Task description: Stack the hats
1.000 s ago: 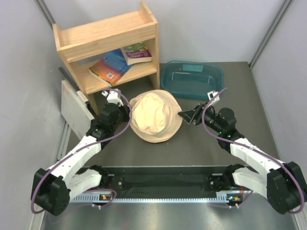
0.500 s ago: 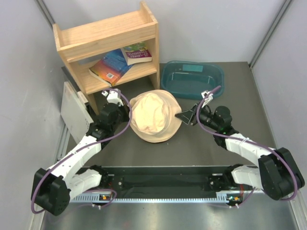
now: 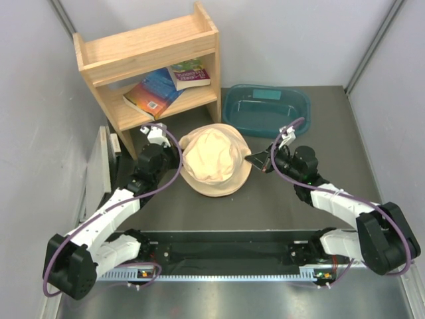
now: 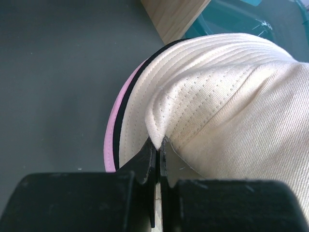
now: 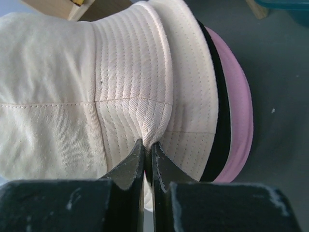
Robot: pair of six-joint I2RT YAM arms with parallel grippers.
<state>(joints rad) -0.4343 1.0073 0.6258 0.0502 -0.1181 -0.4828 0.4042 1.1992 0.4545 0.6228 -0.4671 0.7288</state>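
A beige hat (image 3: 214, 161) lies on top of the stacked hats in the middle of the table. Under its brim show the edge of a black hat (image 4: 126, 101) and a pink hat (image 4: 114, 130); the right wrist view shows the same black hat (image 5: 219, 121) and pink hat (image 5: 239, 106). My left gripper (image 4: 158, 145) is shut on a pinched fold of the beige hat (image 4: 231, 96) at its left side. On the opposite side, my right gripper (image 5: 148, 145) is shut on a fold of the beige hat's brim (image 5: 135, 111). From above, the left gripper (image 3: 179, 159) and right gripper (image 3: 255, 161) flank the hat.
A wooden shelf (image 3: 149, 60) holding books stands at the back left, close behind the hats. To the back right is a teal tub (image 3: 265, 109). A white board (image 3: 99, 173) leans at the left wall beside my left arm.
My right gripper has moved left to the hat's right brim and shut on it. The white board at the left now shows narrower, more on edge. The left gripper keeps its grip.
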